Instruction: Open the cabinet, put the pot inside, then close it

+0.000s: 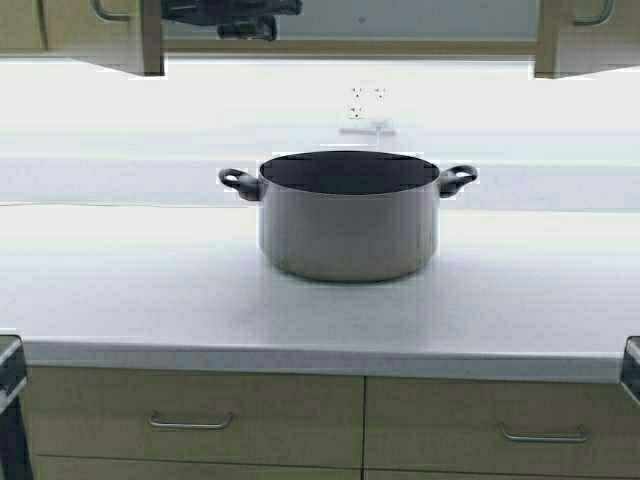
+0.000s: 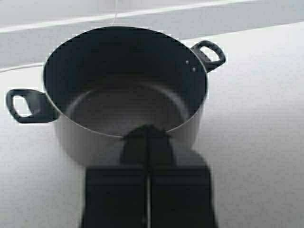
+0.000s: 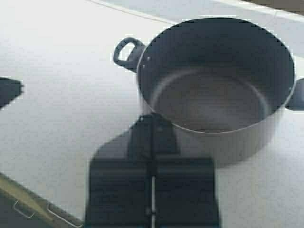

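the pot (image 2: 126,99) stands on the worktop (image 1: 120,290) just ahead of both jaws, which are together and empty. it looks rigid, smooth and probably heavy, so its two black loop handles (image 2: 26,105) seem the best holds.

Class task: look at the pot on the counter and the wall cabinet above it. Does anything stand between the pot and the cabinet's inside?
Only the left gripper does: the cabinet doors appear swung open, and otherwise only open air lies above the pot.
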{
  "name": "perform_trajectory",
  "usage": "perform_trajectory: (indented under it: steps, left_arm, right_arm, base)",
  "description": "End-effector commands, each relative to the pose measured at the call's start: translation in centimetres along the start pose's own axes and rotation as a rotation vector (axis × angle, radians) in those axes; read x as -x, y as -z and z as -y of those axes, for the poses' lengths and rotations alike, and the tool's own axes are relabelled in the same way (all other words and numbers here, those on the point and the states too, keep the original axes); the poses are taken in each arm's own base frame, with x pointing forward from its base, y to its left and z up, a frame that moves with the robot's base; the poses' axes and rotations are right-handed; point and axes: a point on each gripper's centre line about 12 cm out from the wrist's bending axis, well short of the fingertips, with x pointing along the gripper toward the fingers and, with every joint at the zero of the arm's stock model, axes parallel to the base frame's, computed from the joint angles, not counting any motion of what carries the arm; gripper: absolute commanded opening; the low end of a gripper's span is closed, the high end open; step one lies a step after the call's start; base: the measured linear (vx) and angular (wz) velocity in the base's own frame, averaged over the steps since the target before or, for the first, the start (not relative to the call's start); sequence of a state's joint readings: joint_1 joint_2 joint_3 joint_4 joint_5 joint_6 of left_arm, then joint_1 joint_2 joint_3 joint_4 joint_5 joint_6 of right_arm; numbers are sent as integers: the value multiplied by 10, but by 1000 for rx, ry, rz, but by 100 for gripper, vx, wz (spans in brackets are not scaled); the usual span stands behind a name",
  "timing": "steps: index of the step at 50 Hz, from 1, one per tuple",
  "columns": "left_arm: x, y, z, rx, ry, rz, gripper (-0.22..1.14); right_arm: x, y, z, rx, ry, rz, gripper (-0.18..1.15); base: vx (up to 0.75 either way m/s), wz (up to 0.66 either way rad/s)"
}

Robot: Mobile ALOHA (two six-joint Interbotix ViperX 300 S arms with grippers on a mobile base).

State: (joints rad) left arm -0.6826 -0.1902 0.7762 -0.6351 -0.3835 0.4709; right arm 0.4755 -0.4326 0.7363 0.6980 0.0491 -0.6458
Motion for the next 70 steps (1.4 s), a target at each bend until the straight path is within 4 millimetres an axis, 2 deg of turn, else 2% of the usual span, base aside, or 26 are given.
perform_trajectory:
  steps: [1, 6, 9, 12, 16, 19, 22, 25, 29, 33, 41, 50, 62, 70]
  left_arm:
    - [15, -10, -7, 17, -11, 42, 3]
    - [21, -9, -4, 22, 1, 44, 7]
    - [24, -7, 3, 25, 24, 42, 15]
    - [26, -3, 13, 27, 51, 35, 31]
    - [28, 1, 27, 32, 90, 26, 58]
    - [30, 3, 34, 47, 109, 25, 79]
    - [29, 9, 38, 79, 111, 26, 98]
    - [28, 16, 39, 114, 100, 36, 106]
    - [27, 31, 36, 161, 72, 41, 102]
    - [25, 51, 30, 213, 35, 46, 102]
    - [15, 94, 24, 283, 14, 56, 102]
    - [1, 128, 24, 439, 56, 121, 102]
    - [-15, 185, 0, 631, 47, 161, 102]
    - [-19, 205, -17, 756, 52, 204, 102]
  right_arm:
    - [24, -11, 5, -10, 19, 67, 9]
    - [36, -12, 4, -23, 9, 86, 21]
    - [42, -9, 2, -43, -5, 81, 41]
    - [45, -5, 1, -78, -12, 78, 64]
    - [49, 0, 1, -136, -18, 73, 93]
    - [49, 7, 1, -175, -18, 63, 104]
    - [47, 17, 2, -218, -12, 42, 104]
    - [45, 31, 4, -277, 7, 18, 103]
    - [42, 56, 13, -410, 74, -3, 102]
    - [42, 76, 20, -443, 164, 2, 103]
    - [47, 103, 20, -480, 266, 44, 102]
    - [44, 144, 21, -594, 345, 85, 102]
    - [10, 184, 18, -653, 310, 113, 102]
    - [-15, 212, 23, -721, 325, 198, 102]
  base:
    - [1, 1]
    - [0, 0]
    - [0, 0]
    - [0, 0]
    - [0, 0]
    - [0, 0]
    - [0, 0]
    - [0, 0]
    - [0, 0]
    - [0, 0]
    - [1, 1]
    - [2, 2]
    - [5, -1]
    - [10, -5]
